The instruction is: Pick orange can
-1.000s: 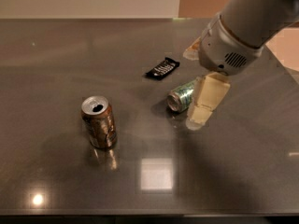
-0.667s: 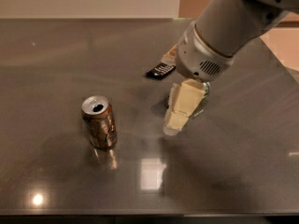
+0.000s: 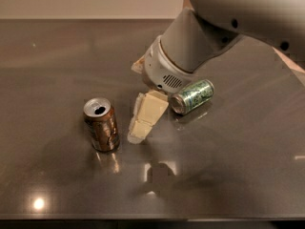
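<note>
**No grasp yet on the orange can point(image 3: 101, 124)**

That small aluminium drink can, orange-brown and gold with a silver top, stands upright left of centre on the dark glossy tabletop point(image 3: 52, 61). Just beside it on the right hangs the cream-coloured gripper point(image 3: 138, 130), its tip low near the surface; it is wide open. Further right a green-patterned can point(image 3: 192, 96) lies on its side. I judge this the approach step — next the gripper must shift left and straddle the can.
</note>
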Robot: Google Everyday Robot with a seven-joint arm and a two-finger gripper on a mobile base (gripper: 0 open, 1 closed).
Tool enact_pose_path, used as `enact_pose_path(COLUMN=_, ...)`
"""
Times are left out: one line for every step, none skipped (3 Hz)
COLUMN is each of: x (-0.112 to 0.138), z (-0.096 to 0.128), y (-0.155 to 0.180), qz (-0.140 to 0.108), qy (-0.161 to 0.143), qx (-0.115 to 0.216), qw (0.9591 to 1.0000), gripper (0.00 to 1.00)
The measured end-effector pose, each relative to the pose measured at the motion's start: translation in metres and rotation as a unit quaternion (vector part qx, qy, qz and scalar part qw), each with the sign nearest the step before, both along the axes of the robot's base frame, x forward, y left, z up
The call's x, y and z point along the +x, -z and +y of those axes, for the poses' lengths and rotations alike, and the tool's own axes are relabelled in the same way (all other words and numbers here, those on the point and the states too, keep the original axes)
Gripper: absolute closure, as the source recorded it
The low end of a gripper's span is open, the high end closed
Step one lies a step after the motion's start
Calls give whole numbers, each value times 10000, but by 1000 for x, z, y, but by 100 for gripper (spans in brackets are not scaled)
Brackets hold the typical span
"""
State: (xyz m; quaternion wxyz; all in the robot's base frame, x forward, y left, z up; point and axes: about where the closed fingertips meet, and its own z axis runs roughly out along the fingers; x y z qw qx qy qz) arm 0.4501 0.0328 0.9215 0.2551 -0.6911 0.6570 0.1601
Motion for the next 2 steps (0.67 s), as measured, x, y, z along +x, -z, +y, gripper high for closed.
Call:
enact_pose_path(x=-1, z=29, y=13, qz=157, qy=-109, qx=162, qw=9997, gripper=0)
enact_pose_path(x=-4, z=48, y=22, qz=275, qy=-185, qx=220, qw=9992, gripper=0)
